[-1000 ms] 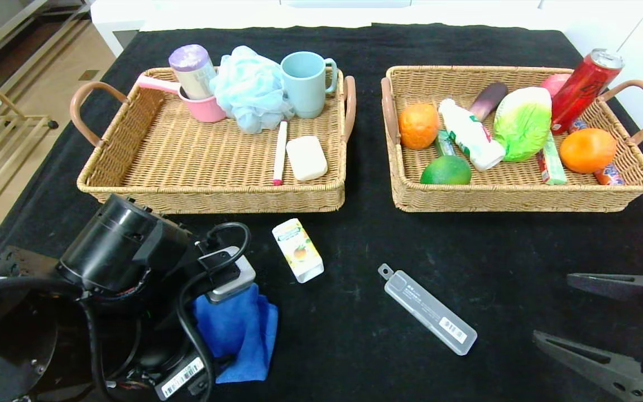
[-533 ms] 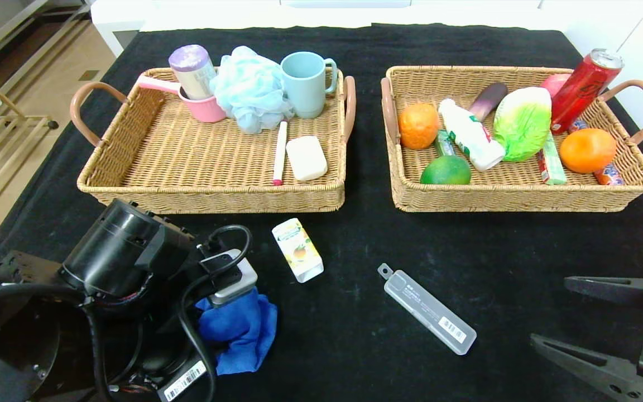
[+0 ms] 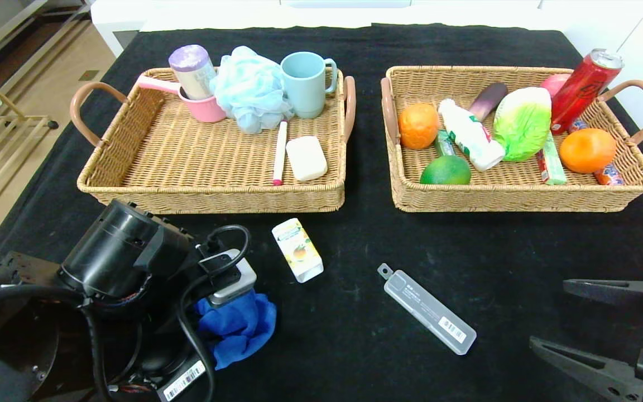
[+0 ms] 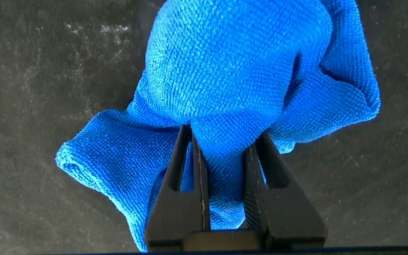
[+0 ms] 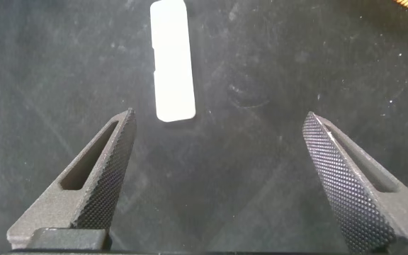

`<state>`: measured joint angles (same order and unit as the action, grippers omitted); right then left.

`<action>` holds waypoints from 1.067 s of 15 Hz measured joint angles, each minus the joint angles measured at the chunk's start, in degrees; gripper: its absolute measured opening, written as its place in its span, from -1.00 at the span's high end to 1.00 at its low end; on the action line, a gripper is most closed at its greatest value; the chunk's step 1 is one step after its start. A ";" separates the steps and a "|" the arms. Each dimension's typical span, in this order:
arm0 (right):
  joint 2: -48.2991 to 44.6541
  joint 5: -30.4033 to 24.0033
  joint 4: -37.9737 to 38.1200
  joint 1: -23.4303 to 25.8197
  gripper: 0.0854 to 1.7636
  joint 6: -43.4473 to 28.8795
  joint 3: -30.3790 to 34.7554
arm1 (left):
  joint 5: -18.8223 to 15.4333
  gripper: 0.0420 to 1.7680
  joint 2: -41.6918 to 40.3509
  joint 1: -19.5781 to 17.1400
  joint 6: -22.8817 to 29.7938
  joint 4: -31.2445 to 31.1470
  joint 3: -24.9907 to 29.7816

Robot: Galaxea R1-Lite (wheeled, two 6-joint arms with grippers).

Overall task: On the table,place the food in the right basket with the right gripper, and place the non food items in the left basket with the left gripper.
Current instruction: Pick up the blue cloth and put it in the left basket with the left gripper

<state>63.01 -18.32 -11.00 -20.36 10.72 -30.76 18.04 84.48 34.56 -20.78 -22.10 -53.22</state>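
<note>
My left gripper [image 4: 222, 134] is shut on the blue towel [image 3: 240, 326], which hangs bunched between its fingers at the near left of the table [image 3: 366, 240]. In the head view the wrist hides the fingers. The white-yellow carton [image 3: 297, 249] lies just in front of the left basket [image 3: 215, 195]. The clear plastic case [image 3: 427, 309] lies near the table's middle front and also shows in the right wrist view [image 5: 172, 60]. The cabbage [image 3: 522, 123] and the white bottle [image 3: 469, 134] lie in the right basket [image 3: 522, 198]. My right gripper [image 3: 547, 312] is open and empty at the near right [image 5: 219, 117].
The left basket holds a pink cup, a blue bath pouf, a blue mug [image 3: 305, 84], a pen and a soap bar. The right basket also holds oranges, a green fruit, a red can [image 3: 584, 89] and snack sticks. Bare black cloth lies between the baskets and the arms.
The towel has stayed bunched up in the left gripper under the wrist. The right gripper has drifted slightly toward the near edge.
</note>
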 joint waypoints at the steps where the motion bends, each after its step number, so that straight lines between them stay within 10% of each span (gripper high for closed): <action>1: -0.01 0.00 0.00 -0.04 -0.94 -0.02 0.05 | 0.00 0.64 -0.02 0.00 -0.02 0.02 0.15; 16: -0.74 -0.37 0.28 -0.54 -0.94 -0.24 0.44 | -0.85 0.64 -9.12 1.73 1.55 -0.91 0.28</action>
<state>62.27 -18.69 -10.72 -20.89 10.47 -30.32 17.19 75.36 36.29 -19.24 -23.02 -52.94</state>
